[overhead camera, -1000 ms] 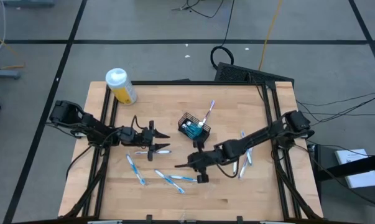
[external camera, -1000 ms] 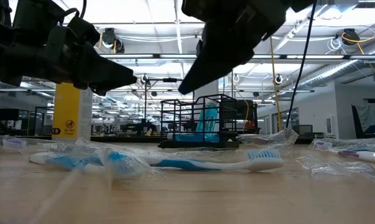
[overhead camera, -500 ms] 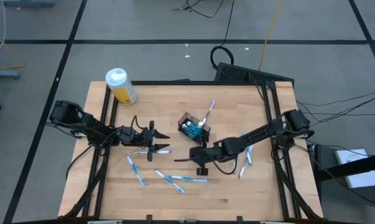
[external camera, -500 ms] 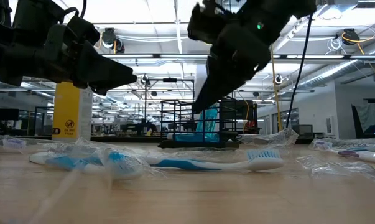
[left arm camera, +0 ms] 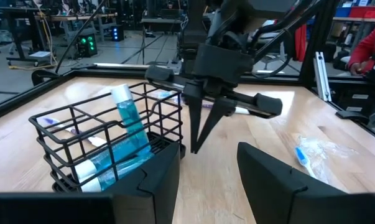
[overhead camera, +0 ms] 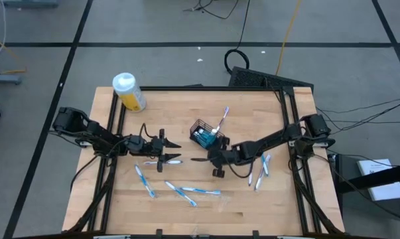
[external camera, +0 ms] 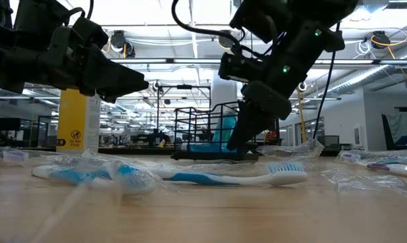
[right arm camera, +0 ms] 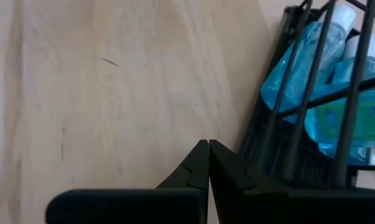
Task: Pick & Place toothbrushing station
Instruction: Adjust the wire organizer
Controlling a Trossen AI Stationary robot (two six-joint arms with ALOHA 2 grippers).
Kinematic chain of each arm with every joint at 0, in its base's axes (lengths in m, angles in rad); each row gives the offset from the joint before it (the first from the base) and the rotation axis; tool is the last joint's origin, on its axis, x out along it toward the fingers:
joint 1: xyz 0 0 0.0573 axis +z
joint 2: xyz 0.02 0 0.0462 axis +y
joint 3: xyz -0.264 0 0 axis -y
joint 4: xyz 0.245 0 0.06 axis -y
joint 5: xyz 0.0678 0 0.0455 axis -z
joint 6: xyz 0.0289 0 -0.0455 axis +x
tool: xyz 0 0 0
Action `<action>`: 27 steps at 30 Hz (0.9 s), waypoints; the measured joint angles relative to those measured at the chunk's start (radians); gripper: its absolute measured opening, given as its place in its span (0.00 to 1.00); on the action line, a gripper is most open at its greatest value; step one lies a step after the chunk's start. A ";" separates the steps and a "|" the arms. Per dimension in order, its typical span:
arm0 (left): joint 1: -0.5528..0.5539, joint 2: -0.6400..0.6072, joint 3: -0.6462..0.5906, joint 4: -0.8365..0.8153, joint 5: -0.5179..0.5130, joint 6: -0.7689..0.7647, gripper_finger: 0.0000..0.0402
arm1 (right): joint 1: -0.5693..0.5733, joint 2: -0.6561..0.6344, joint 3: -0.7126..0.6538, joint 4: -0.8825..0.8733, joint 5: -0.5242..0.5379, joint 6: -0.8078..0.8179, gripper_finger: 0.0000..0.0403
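From above we see a wooden table (overhead camera: 206, 212) with two dark robot arms reaching in from either side. Near the middle stands a small black wire-mesh basket (overhead camera: 203, 134). Inside it lie teal tubes (right arm camera: 324, 93), and one white-and-purple toothbrush (overhead camera: 221, 122) leans out of it, tilted toward the table's far edge.

The right gripper (overhead camera: 198, 159) sits low over the bare wood just beside the basket's near corner. In its own wrist view we see its two fingertips (right arm camera: 207, 163) pressed together with nothing between them, pointing along the basket's wall, close to it; we cannot tell whether they touch the wire.

The left gripper (overhead camera: 175, 152) hovers left of the basket, well apart from it, aimed toward it. Its two fingers (left arm camera: 151, 186) stand apart and hold nothing.

More toothbrushes lie loose on the table, some in clear wrappers: one (overhead camera: 164, 161) just below the left gripper, three (overhead camera: 176, 188) scattered toward the near edge, and a few (overhead camera: 261, 167) on the right side beneath the right arm. A yellow bottle (overhead camera: 129, 92) with a white cap stands at the far left corner.

Beyond the table, the left wrist view shows a person's red sleeve (left arm camera: 366, 45) at the edge.
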 joint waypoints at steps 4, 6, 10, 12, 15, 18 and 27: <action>0.000 0.000 0.000 0.002 0.000 0.000 0.42 | -0.022 0.000 0.000 -0.025 0.001 -0.005 0.00; 0.000 0.000 0.000 0.003 0.000 0.000 0.42 | -0.031 0.000 0.000 -0.036 0.000 -0.008 0.00; 0.000 0.000 0.000 0.003 0.000 0.000 0.42 | -0.035 0.000 0.000 -0.035 -0.003 -0.013 0.00; 0.000 0.000 0.000 0.003 -0.001 0.001 0.42 | -0.035 0.001 0.000 -0.035 -0.004 -0.004 0.00; 0.000 0.000 0.000 0.003 -0.001 0.001 0.42 | -0.029 0.001 0.000 -0.038 -0.017 0.025 0.00; 0.000 0.000 0.000 0.003 -0.001 0.001 0.42 | -0.012 0.003 -0.001 -0.053 -0.004 0.060 0.00; 0.000 0.000 0.000 0.023 0.000 0.001 0.42 | -0.001 0.006 -0.031 -0.117 0.045 0.158 0.00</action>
